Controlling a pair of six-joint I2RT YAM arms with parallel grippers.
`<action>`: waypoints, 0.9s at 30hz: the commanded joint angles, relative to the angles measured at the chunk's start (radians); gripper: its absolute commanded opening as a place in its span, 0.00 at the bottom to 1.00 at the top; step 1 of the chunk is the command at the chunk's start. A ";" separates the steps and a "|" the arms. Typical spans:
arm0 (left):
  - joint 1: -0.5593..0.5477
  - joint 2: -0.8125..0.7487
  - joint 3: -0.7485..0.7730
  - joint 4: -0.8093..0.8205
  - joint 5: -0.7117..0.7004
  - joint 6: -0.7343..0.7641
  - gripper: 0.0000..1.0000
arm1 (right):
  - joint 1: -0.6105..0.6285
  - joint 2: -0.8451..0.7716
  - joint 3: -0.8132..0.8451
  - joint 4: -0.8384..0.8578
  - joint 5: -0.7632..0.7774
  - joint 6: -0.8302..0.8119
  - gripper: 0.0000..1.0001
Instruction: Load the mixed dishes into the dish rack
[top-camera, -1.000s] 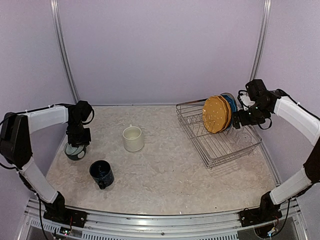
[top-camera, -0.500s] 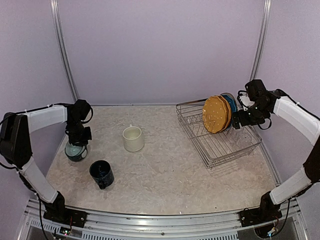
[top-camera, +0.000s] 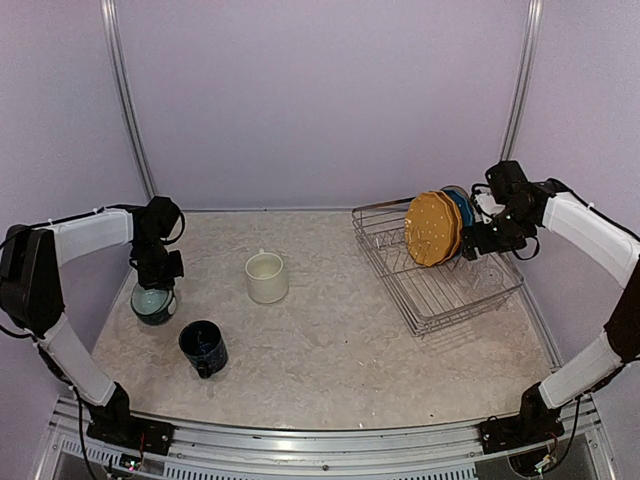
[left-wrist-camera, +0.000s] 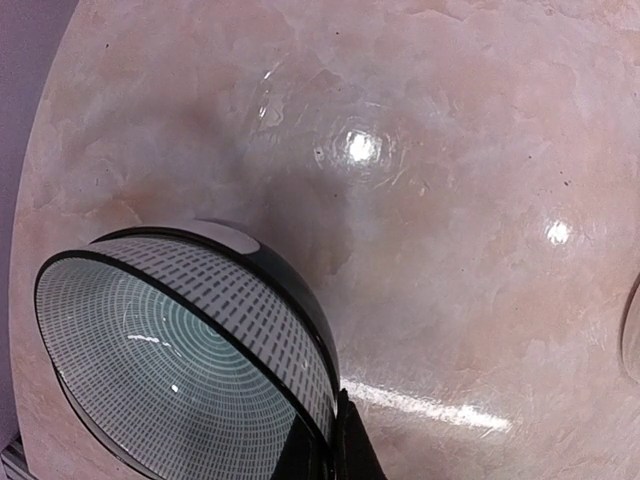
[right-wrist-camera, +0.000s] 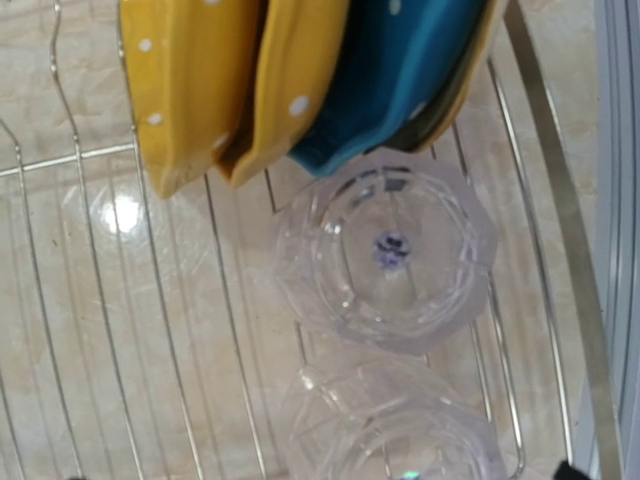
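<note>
Gripping grey-teal cup (left-wrist-camera: 170, 370) by its rim wall, left jaws fully closed, cup tilted inside another bowl on surface (left-wrist-camera: 450, 200). Probably rigid, slick, breakable: lift gently. Right jaws spread wide, empty, above clear glass (right-wrist-camera: 385, 255) in dish rack (top-camera: 470, 308).

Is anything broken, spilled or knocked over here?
Nothing broken or spilled. The yellow dotted scalloped plates stand upright in the silver wire dish rack; the cream mug and dark blue mug stand upright on the table. The left gripper pinches the grey-teal cup's rim. Only oddity: the rack sits slantwise to the table's edge.
</note>
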 joint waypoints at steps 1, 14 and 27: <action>-0.001 -0.021 0.035 0.011 0.041 0.010 0.00 | 0.019 0.012 0.036 -0.016 0.009 0.003 0.99; -0.105 -0.203 0.122 -0.060 -0.097 0.001 0.00 | 0.110 0.006 0.124 0.001 0.065 -0.004 0.99; -0.258 -0.340 0.023 0.536 0.368 -0.287 0.00 | 0.475 -0.025 0.080 0.523 -0.193 0.112 1.00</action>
